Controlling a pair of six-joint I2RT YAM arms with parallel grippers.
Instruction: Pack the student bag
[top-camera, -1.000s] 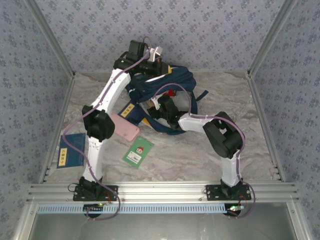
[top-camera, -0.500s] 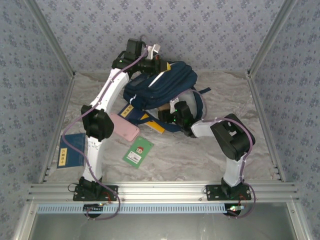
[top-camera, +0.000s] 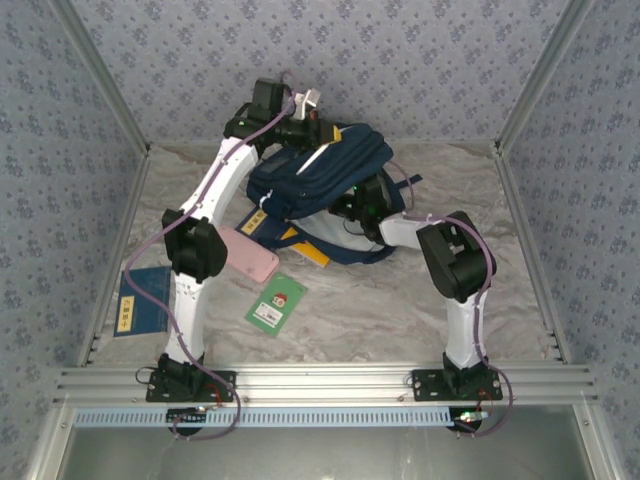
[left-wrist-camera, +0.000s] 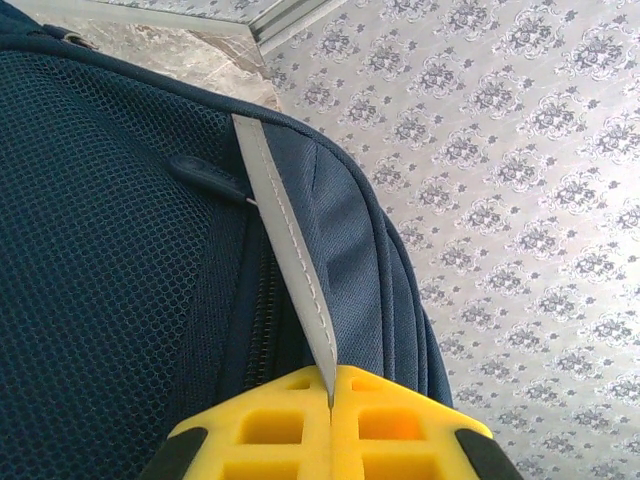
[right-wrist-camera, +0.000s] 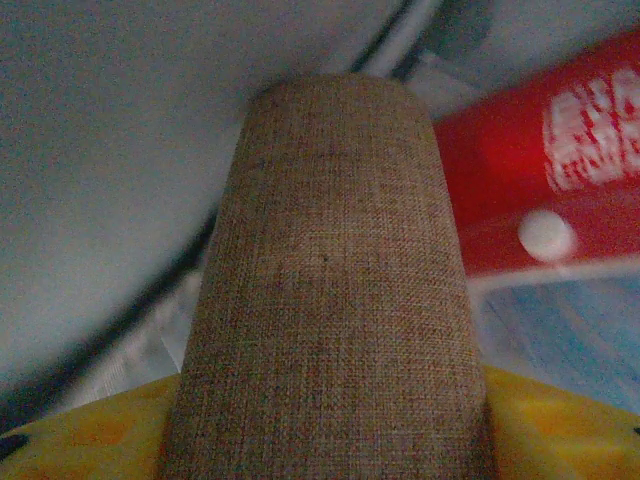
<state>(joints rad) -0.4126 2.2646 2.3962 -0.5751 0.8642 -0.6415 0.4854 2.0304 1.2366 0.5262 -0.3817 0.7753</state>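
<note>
At the left edge of the marbled table (top-camera: 400, 310) lies a blue booklet (top-camera: 143, 300) with a yellow label. Right of it, past the left arm, a flat pink case (top-camera: 256, 256) and a green card (top-camera: 277, 302) lie near each other on the table. Behind them, at the middle of the far side, sits the student bag (top-camera: 320, 172), navy with a white stripe, its upper part raised. The left gripper (top-camera: 322, 132) reaches over the bag's far left corner. In the left wrist view its yellow fingers (left-wrist-camera: 270, 425) are pressed together on the white stripe (left-wrist-camera: 285, 260), pinching it beside a zip pull (left-wrist-camera: 205, 178). Further right, the right gripper (top-camera: 362, 203) sits in the bag's open front, under the raised flap. In the right wrist view its yellow fingers (right-wrist-camera: 80, 435) grip a brown woven pouch (right-wrist-camera: 330, 250) from both sides. A red packet (right-wrist-camera: 540, 150) with white print lies just behind it, against the pale lining (right-wrist-camera: 120, 130).
</note>
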